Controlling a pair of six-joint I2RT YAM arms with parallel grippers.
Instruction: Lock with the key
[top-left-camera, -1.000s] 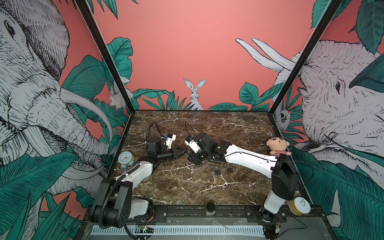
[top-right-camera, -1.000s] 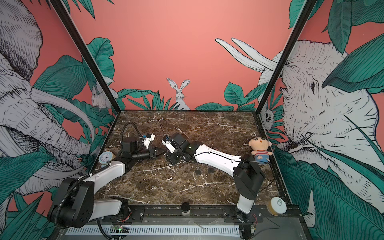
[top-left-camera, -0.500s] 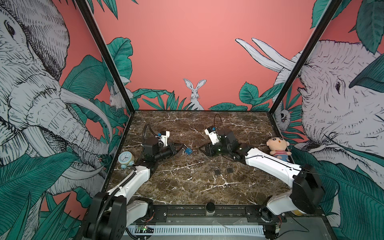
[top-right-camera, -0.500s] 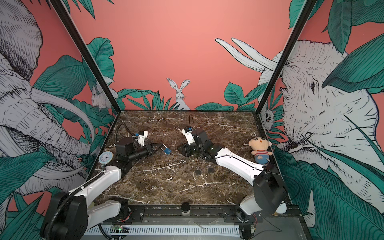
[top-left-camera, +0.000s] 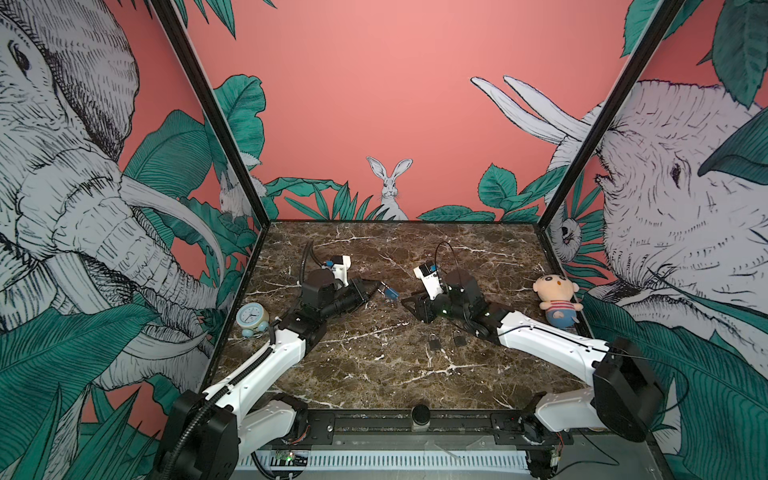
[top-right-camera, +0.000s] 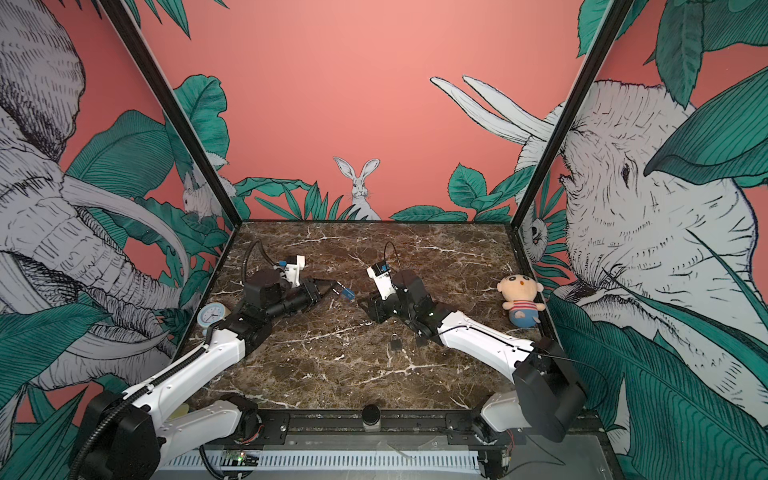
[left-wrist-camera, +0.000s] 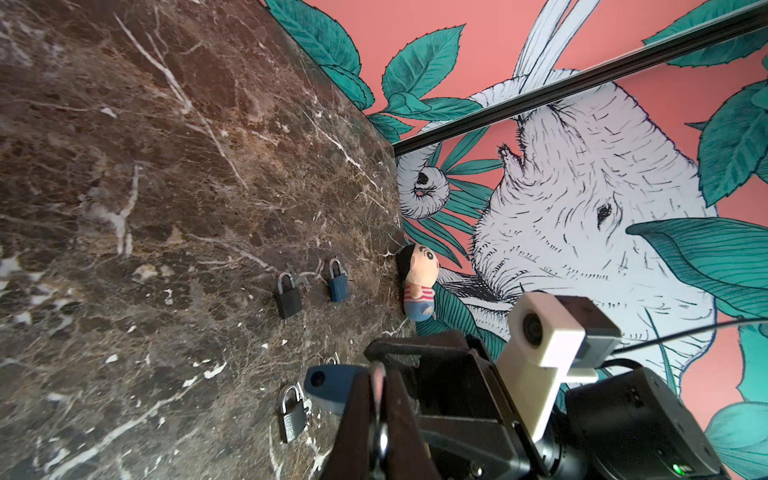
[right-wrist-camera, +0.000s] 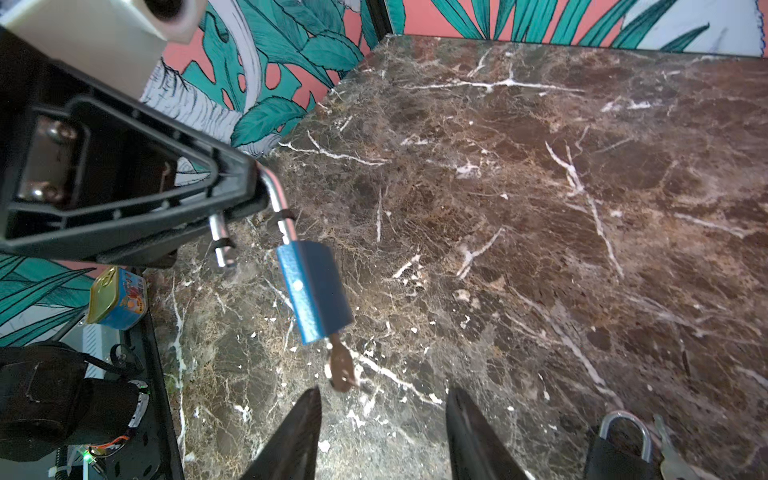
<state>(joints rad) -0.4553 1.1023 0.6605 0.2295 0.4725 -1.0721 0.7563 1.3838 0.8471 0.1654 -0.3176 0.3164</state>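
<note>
Right — we're clamping the left end effector (right-wrist-camera: 249, 199) fully down on the shackle (right-wrist-camera: 282, 208) of the blue padlock (right-wrist-camera: 313, 291), holding it off the worktop (top-left-camera: 374, 374) near the middle. The shackle's short leg is sitting outside the body, unlatched. The key (right-wrist-camera: 343, 370) is sticking out of the body's keyway. We're hovering the right end effector (right-wrist-camera: 382, 399) just short of the key — jaws standing apart, gripping nothing. A black padlock (top-left-camera: 433, 344) is lying nearby.

Blue-painted metal padlock (right-wrist-camera: 313, 291), shiny steel shackle (right-wrist-camera: 279, 195), glossy marble table (right-wrist-camera: 540, 208), plush cloth doll (top-left-camera: 557, 299)
</note>
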